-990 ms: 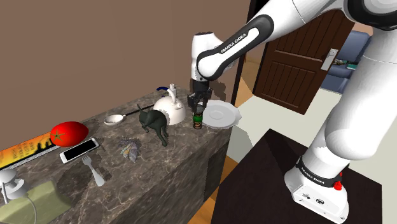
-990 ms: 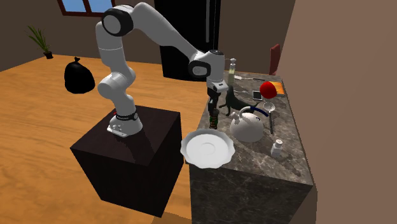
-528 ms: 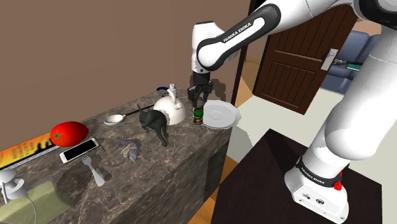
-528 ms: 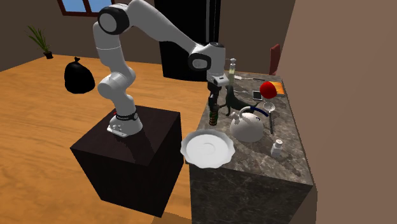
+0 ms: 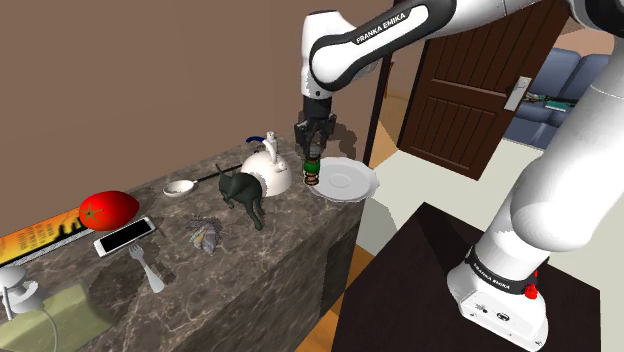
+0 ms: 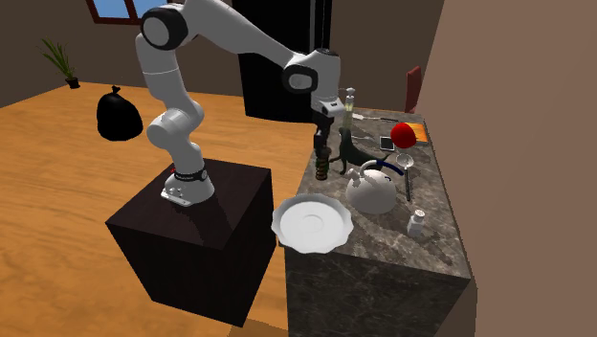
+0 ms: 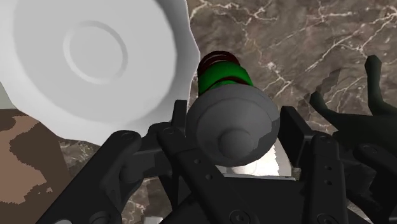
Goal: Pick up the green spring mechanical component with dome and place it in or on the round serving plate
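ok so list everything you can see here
green spring component with grey dome: 1, green and grey, held beside plate
round white serving plate: 1, white, counter end
white kettle: 1, white, beside plate
dark cat figurine: 1, near-black, mid counter
red tomato: 1, red, far end
phone: 1, white-edged, by tomato
dark marble counter: 1, brown-grey, against wall
black bag: 1, black, on floor
white arm: 1, white, over counter
black gripper: 1, black, shut on component

Count, 1 ea.: white round scalloped plate, green spring part w/ grey dome, white kettle, dark cat figurine, red tomato-shaped obj., black-screen phone, pale fork, small white shaker, black bag on wood floor, potted plant far left.
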`<action>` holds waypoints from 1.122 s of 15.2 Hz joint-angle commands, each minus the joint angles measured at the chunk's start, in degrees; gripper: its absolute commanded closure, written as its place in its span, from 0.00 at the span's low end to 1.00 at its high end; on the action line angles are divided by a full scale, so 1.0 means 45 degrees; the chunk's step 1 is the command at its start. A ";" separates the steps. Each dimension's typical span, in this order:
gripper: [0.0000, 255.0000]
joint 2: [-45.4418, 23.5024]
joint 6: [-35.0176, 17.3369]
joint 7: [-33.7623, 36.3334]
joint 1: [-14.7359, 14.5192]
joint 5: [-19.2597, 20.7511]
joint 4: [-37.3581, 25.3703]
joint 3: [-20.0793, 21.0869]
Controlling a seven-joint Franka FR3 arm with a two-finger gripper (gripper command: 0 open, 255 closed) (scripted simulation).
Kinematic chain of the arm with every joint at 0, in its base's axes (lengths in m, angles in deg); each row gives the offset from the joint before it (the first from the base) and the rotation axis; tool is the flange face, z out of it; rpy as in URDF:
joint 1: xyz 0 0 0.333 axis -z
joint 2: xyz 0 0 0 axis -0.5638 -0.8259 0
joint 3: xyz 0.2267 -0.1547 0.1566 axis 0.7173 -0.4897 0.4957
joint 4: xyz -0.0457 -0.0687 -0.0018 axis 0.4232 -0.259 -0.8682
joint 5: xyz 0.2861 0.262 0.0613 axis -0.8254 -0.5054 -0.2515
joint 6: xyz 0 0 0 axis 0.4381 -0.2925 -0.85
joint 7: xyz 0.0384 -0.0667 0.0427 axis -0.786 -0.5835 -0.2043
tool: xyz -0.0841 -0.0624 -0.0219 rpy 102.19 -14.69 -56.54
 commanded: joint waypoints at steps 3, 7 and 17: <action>1.00 0.0365 0.0548 -0.0626 0.0290 -0.0038 -0.0186 -0.0317; 1.00 0.0691 0.1095 -0.1817 0.0852 -0.0019 -0.0408 -0.0955; 1.00 0.0658 0.1878 -0.4034 0.1888 0.0091 -0.1229 -0.2186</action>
